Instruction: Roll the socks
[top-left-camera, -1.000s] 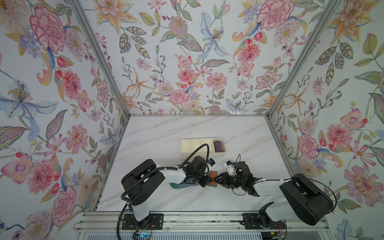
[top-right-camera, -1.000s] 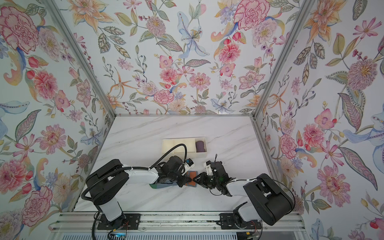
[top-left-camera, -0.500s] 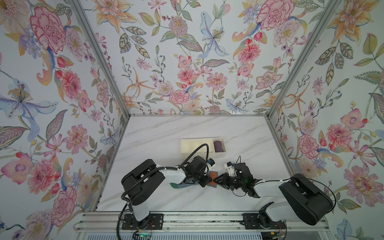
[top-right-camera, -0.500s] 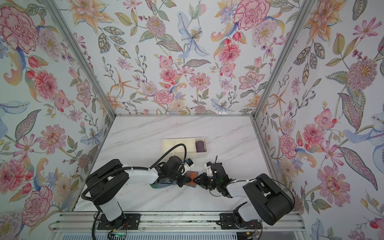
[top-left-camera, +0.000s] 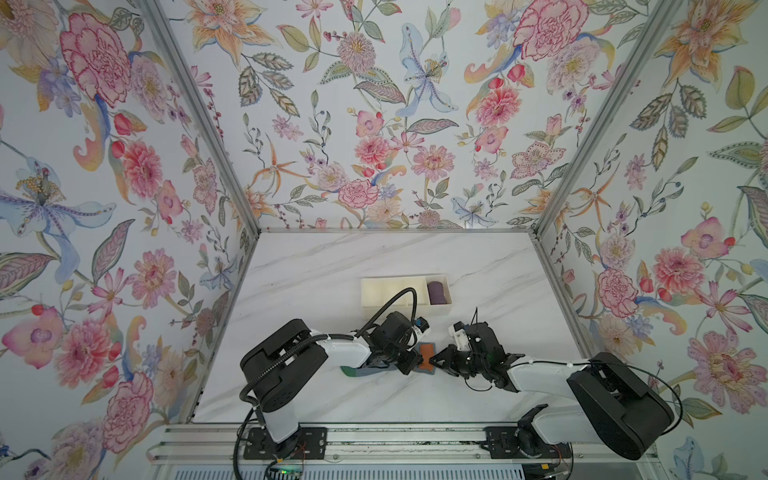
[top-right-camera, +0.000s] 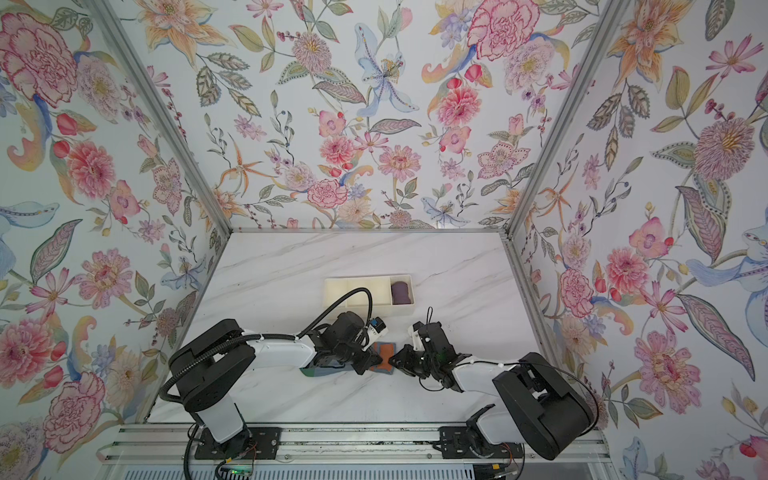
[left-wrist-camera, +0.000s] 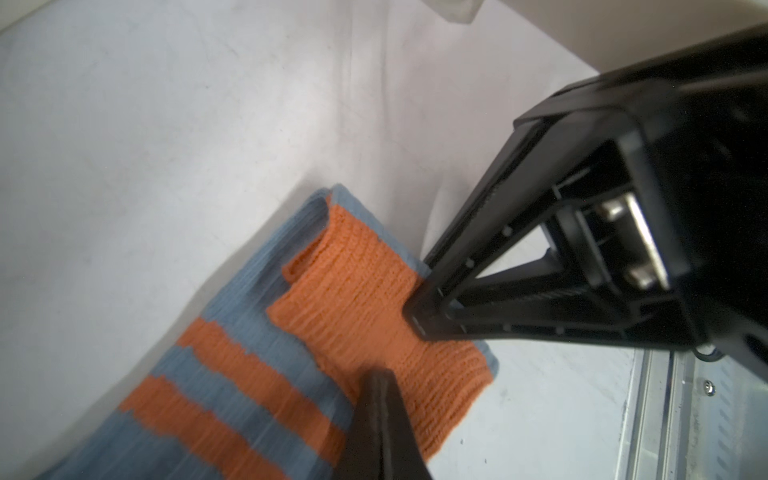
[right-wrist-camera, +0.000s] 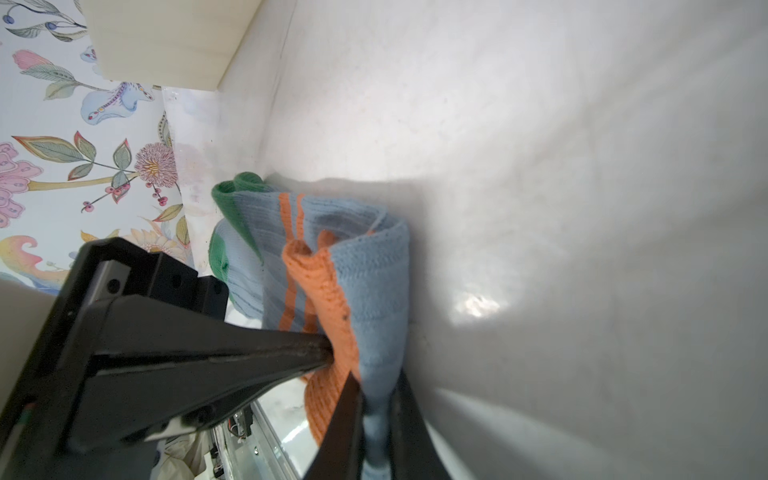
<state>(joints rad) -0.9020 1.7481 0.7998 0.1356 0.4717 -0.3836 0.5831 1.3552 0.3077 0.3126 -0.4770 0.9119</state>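
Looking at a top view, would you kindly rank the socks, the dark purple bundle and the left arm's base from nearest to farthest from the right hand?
1. The socks: front centre, their orange-cuff end gripped by the right hand.
2. The dark purple bundle: farther back, in the right-end compartment of the tray.
3. The left arm's base: far left, on the front rail.

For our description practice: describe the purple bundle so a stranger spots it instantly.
On the marble table, find the cream divided tray. The purple bundle sits in its right-end compartment. It is dark and rolled, unlike the blue-grey, orange-cuffed socks.
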